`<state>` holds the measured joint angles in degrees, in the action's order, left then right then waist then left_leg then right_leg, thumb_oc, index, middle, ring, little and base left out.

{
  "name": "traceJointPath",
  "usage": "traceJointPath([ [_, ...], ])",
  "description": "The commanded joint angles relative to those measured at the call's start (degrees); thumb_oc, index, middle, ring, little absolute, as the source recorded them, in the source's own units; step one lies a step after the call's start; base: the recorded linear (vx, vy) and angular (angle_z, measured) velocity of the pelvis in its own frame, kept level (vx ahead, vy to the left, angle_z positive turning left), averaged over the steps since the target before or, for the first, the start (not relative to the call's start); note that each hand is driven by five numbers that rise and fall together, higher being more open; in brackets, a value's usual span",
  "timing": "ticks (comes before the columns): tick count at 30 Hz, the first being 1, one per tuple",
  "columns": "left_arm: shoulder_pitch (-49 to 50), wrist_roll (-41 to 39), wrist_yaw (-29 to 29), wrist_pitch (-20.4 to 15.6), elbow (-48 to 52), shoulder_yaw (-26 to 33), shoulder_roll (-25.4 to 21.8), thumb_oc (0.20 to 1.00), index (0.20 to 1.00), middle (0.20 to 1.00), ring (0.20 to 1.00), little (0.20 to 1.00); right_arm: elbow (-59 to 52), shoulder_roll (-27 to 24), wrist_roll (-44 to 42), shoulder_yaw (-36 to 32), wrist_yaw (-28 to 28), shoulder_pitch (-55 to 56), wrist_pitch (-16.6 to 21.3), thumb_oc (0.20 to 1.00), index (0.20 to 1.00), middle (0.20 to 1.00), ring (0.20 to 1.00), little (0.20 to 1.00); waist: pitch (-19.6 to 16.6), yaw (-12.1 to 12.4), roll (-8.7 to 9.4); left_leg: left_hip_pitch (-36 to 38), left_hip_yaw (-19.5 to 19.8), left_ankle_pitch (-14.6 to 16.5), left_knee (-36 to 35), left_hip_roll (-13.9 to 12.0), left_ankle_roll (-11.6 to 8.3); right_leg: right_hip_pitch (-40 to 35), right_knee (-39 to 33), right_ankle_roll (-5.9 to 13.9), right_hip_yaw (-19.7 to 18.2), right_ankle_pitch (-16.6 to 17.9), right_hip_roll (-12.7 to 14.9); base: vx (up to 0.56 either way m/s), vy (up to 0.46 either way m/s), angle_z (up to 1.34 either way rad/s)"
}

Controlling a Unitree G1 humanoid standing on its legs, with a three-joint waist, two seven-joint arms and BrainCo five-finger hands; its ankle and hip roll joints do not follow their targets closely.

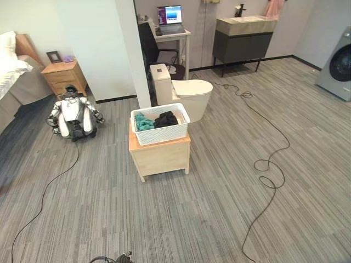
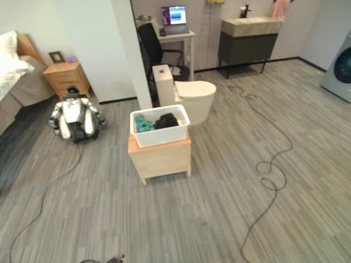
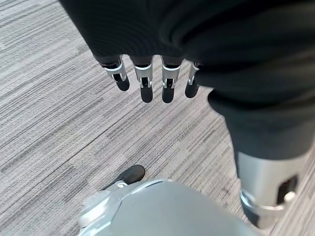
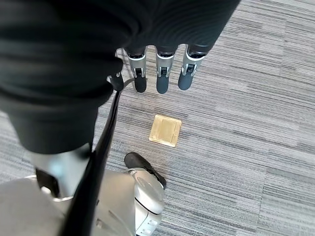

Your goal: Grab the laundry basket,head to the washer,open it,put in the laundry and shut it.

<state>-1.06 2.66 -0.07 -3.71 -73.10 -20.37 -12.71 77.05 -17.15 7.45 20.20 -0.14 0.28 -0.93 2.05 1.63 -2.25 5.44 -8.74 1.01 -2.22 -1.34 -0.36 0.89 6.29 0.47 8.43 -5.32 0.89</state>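
Both our left hand (image 3: 147,73) and right hand (image 4: 162,69) hang with fingers straight, holding nothing; the laundry basket (image 1: 160,124) sits on a wooden cabinet (image 1: 159,156).

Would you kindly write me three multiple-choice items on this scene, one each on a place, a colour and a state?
1. Where does the basket stand?
A. on the floor
B. on a wooden cabinet
C. on the bed

2. What colours are the clothes in the basket?
A. red and yellow
B. white and pink
C. teal and black

3. How are the two hands?
A. both open and empty
B. both curled round the basket's rim
C. one pinching cloth

Key:
1 B: the basket sits atop the cabinet, in front of the toilet.
2 C: a teal heap lies beside a black one.
3 A: the left hand and the right hand hang with straight fingers over bare floor.
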Motion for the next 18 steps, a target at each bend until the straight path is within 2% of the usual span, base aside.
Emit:
traceJointPath([
  [1, -1.73, -0.33, 1.24, -2.27, -2.05, 1.15, 0.07, 1.0, 1.0, 1.0, 1.0, 1.0, 3.32, 0.26, -1.55, 1.37, -0.89, -1.93, 0.12, 1.0, 1.0, 1.0, 1.0, 1.0, -0.67, -0.66, 2.65, 1.61, 2.86, 0.39, -2.78, -1.75, -3.9, -6.43, -11.29, 8.21, -0.83, 7.59, 6.13, 0.0, 0.0, 0.0],
  [18, -1.99, -0.34, 2.06, -2.17, -3.32, 1.47, 0.28, 1.0, 1.0, 1.0, 1.0, 1.0, 3.02, 0.57, -2.56, 0.76, -1.86, -1.02, 0.72, 1.0, 1.0, 1.0, 1.0, 1.0, -1.11, -0.34, 1.89, 1.99, 4.66, 0.31, -2.78, -1.44, -4.05, -7.85, -11.29, 7.87, 0.61, 6.58, 6.31, 0.01, -0.003, 0.05],
])
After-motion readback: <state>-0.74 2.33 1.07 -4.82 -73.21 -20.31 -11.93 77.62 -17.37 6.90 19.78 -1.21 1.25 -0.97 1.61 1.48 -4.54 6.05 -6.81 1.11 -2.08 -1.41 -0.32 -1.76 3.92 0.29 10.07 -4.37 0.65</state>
